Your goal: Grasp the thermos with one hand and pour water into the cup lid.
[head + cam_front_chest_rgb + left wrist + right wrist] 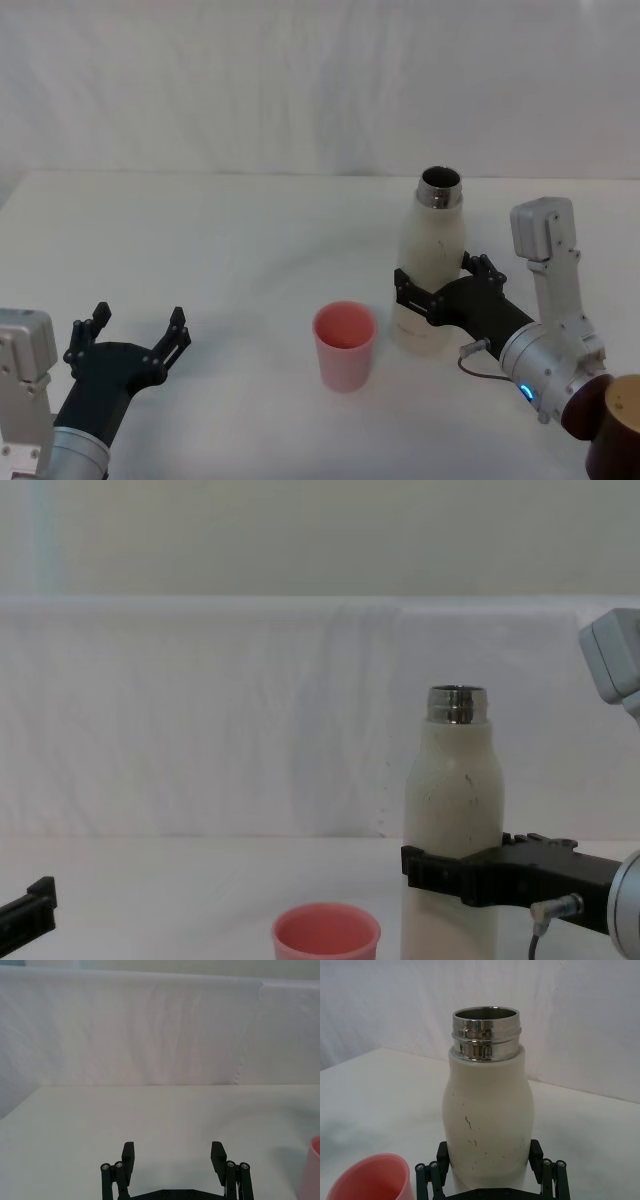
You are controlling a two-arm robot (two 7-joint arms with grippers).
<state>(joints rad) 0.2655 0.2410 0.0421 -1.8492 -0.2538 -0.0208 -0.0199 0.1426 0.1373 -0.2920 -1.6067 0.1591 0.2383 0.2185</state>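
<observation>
The cream-white thermos (433,245) stands upright on the white table, its steel neck open at the top (486,1035). My right gripper (440,276) is open around the thermos's lower body, one black finger (443,1154) at each side, as the chest view also shows (452,868). The salmon-pink cup lid (345,345) stands upright just left of the thermos and slightly nearer to me (326,936) (370,1180). My left gripper (135,325) rests open and empty low at the table's near left (172,1152), well away from both.
The white table (220,250) stretches back to a white draped backdrop (200,710). A brown rounded object (615,430) sits at the near right corner beside my right arm. The pink cup's edge (314,1167) shows at the left wrist view's margin.
</observation>
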